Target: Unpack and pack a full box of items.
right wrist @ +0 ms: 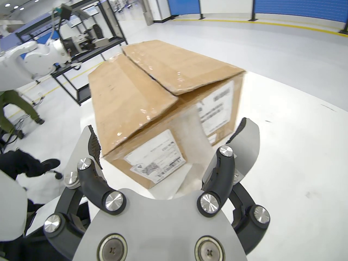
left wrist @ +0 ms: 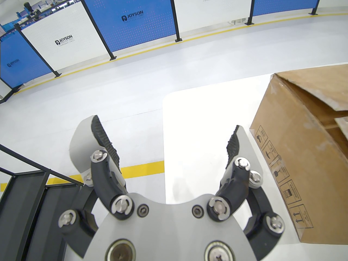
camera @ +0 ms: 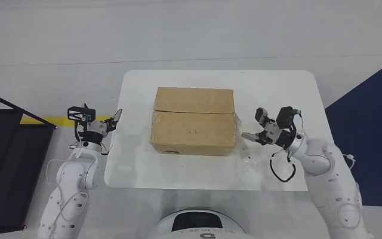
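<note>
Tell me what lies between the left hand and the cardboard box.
Bare white tabletop, nothing else, as the top view shows: the open left hand hangs apart from the cardboard box.

Noted left gripper point(left wrist: 165, 126), jaws spread wide, over left edge of the tabletop point(left wrist: 212, 109). Found cardboard box point(left wrist: 293, 148) on it to the right, top flap ajar. Saw blue-and-white partitions point(left wrist: 130, 25) far off.

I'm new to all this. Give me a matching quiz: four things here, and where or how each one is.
1 cardboard box
2 left gripper
3 right gripper
4 table

a open, at the table's edge
b white, bears the box
c brown, mid-table
d open, over the table by the box's labelled end

Pairs: 1-c, 2-a, 3-d, 4-b
</note>
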Available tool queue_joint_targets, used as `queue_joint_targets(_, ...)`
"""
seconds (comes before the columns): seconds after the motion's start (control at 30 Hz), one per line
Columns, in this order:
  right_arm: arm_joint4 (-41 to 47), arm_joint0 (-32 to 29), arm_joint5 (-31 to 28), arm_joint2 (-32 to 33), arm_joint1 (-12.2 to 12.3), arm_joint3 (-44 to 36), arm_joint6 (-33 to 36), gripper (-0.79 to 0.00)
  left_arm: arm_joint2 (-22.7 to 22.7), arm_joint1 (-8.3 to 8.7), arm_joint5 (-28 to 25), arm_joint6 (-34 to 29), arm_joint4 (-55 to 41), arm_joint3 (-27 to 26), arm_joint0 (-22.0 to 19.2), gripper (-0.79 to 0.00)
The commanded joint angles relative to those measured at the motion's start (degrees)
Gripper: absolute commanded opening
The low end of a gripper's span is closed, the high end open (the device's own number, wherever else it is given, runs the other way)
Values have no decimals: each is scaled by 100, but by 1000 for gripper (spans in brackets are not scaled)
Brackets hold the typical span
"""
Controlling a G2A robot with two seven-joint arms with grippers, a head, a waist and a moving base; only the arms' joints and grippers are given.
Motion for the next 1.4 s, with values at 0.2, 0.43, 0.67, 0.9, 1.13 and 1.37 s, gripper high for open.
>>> queue_joint_targets(0.2,-520,237,1410,-411,-88,4,-239,0,0,0,0,0,0,0,0,0)
queue_joint_targets(0.43,-1012,372,2290,-690,-140,-22,-234,0,0,0,0,0,0,0,0,0)
queue_joint_targets(0.67,-1321,457,2551,-926,-164,-78,-109,0,0,0,0,0,0,0,0,0)
queue_joint_targets(0.9,-1084,392,1982,-885,-133,-82,-70,0,0,0,0,0,0,0,0,0)
queue_joint_targets(1.13,-464,215,824,-523,-32,-42,22,0,0,0,0,0,0,0,0,0)
queue_joint_targets(1.37,-21,-20,-202,-224,77,-83,172,0,0,0,0,0,0,0,0,0)
